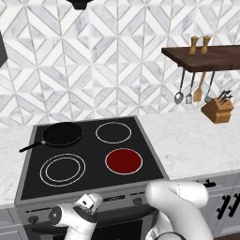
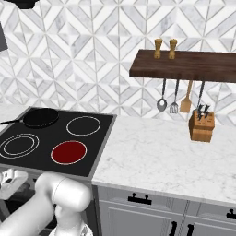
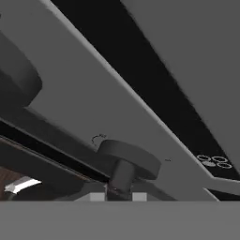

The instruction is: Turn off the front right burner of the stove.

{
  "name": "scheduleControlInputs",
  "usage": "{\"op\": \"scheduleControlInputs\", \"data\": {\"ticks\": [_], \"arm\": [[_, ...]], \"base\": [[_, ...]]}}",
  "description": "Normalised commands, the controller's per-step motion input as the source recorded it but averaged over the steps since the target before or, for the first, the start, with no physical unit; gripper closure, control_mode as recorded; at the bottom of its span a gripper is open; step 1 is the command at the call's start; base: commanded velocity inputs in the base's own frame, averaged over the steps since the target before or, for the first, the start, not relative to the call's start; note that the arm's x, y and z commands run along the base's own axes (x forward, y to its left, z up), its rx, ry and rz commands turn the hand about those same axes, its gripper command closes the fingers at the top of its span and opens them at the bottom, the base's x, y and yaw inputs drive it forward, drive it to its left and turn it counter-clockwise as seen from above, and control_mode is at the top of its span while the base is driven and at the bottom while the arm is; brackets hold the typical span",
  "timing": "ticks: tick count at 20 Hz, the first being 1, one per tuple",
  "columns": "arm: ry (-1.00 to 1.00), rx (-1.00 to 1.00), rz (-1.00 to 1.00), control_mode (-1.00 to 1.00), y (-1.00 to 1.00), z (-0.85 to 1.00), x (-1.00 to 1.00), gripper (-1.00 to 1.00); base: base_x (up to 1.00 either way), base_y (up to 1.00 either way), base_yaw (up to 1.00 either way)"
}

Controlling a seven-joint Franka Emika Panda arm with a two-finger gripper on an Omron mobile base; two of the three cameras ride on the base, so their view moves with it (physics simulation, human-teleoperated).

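- Front right burner point(image 1: 123, 161) glowed solid red, centre right of the left base view, on the stove point(image 1: 33, 180).
- Gripper point(image 3: 118, 193) sat at the bottom centre of the hand view, jaws drawn narrow around the stem of a dark round knob point(image 3: 129, 157) on the grey front panel point(image 3: 84, 98).
- Judgement: keep the grip square on the knob and rotate about its axis without pulling; confirm by the red fading.

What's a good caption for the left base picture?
Front right burner glows red on the stove; pan sits behind.
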Motion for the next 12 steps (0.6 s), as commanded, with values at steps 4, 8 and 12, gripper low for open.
{"op": "scheduleControlInputs", "data": {"ticks": [4, 8, 12], "arm": [[0.1, 0.63, -0.29, -1.0, -0.22, 0.13, 0.19, 1.0], [0.08, 0.61, -0.3, -1.0, -0.22, 0.1, 0.26, 1.0], [0.02, 0.57, -0.29, -1.0, -0.22, 0.02, 0.31, 1.0]], "base": [[0.0, 0.0, 0.0], [0.0, 0.0, 0.0], [0.0, 0.0, 0.0]]}}
